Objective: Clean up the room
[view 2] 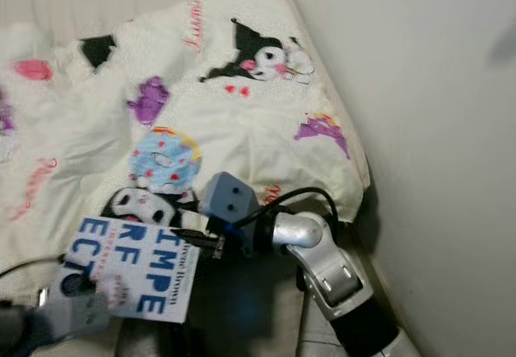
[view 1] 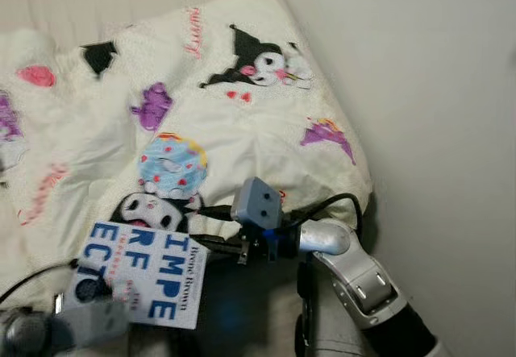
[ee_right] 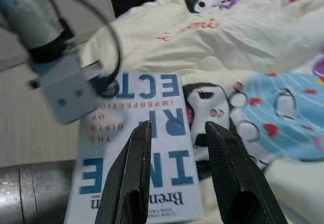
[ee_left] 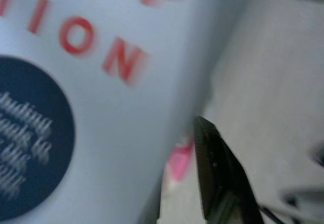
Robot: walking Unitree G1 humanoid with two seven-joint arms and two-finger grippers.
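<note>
book [view 1: 145,272] on blanket [view 1: 242,131]; right end effector [ee_right: 177,133] spread

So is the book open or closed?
Closed. The book shows its whole front cover with the big blue letters and no pages. The left gripper is at its lower edge, on the blanket.

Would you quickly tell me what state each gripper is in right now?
Left gripper: by the book's corner, not holding it.
Right gripper: open, empty, fingers hovering over the book.

Head pair looks down; wrists close on book [ee_right: 136,153].
</note>
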